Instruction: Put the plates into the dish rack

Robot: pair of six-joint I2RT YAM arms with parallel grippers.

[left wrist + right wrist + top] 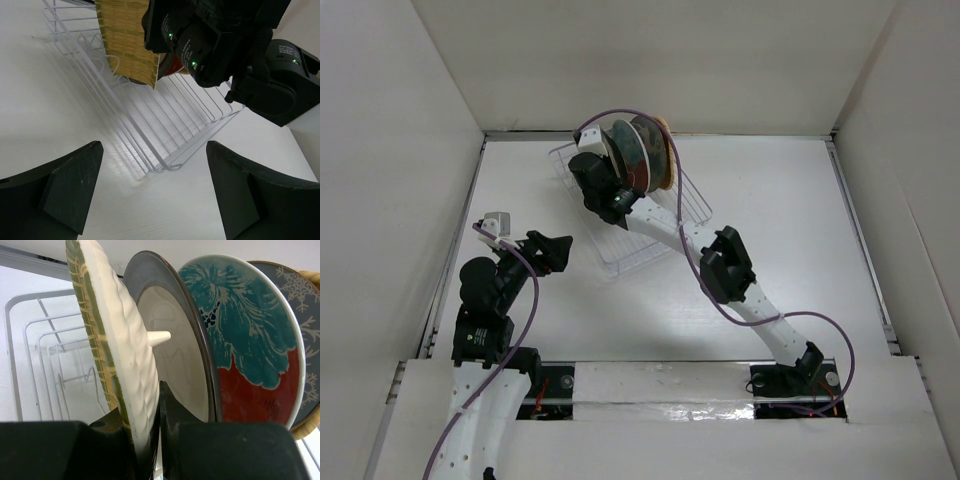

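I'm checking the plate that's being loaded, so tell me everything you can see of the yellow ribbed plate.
The yellow ribbed plate is a rounded square standing on edge, nearly upright, at one end of the plate row in the dish rack. Its face is yellow-green with pale woven-looking stripes; its back is glossy ribbed cream, seemingly ceramic. The right claw is shut on its lower rim. A white prong tip shows between it and the brown-rimmed cream plate beside it; contact there cannot be told.
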